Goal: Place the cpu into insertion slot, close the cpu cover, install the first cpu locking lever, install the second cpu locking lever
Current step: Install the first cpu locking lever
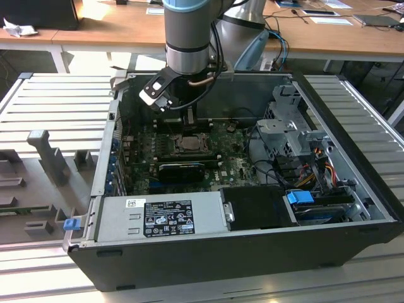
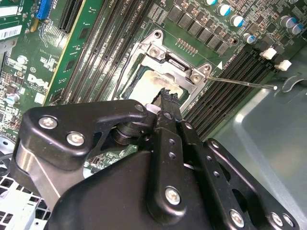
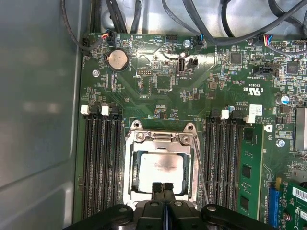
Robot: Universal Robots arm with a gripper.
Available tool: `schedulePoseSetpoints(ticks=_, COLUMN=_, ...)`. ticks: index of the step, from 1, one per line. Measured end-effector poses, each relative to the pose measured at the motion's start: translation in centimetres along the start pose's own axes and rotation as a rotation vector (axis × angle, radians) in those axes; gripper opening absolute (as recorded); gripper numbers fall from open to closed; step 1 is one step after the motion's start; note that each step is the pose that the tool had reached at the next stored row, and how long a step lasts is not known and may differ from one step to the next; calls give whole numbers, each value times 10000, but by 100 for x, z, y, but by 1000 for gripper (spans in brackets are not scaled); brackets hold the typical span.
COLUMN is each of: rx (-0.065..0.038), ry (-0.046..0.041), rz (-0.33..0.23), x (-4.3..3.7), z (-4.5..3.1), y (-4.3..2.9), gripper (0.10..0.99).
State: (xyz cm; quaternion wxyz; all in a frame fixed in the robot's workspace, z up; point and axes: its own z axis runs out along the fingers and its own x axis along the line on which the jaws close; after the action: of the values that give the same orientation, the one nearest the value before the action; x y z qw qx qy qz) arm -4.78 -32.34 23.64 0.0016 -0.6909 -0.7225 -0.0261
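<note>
The cpu [image 3: 160, 165], a pale silver square, lies flat in the insertion slot [image 1: 189, 142] on the green board. The cpu cover [image 3: 190, 167] is a dark-silver frame lying down around the chip. My gripper [image 3: 162, 186] is shut with nothing between its fingers, and its tips are at the edge of the cpu cover nearest the wrist, over the chip's rim [image 2: 144, 86]. One thin locking lever [image 2: 240, 82] sticks out sideways from the socket's corner, unlatched. In the exterior view the gripper [image 1: 189, 118] reaches straight down into the open computer case just above the socket.
Black memory slots [image 3: 100, 163] flank the socket on both sides. A grey power supply [image 1: 161, 218] lies along the case's near wall and a metal drive cage [image 1: 290, 126] with cables is at the exterior view's right. The grey case wall [image 3: 38, 120] stands close by.
</note>
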Motion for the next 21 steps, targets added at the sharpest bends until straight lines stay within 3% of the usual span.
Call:
schedulePoseSetpoints(ticks=3, rx=-2, ry=2, rz=-1, x=1, z=-20, y=1, gripper=106)
schedulePoseSetpoints(ticks=9, rx=-3, ry=4, rz=0, x=5, z=-128, y=5, gripper=106)
schedulePoseSetpoints(ticks=21, rx=-3, ry=4, rz=0, x=9, z=-217, y=8, gripper=106)
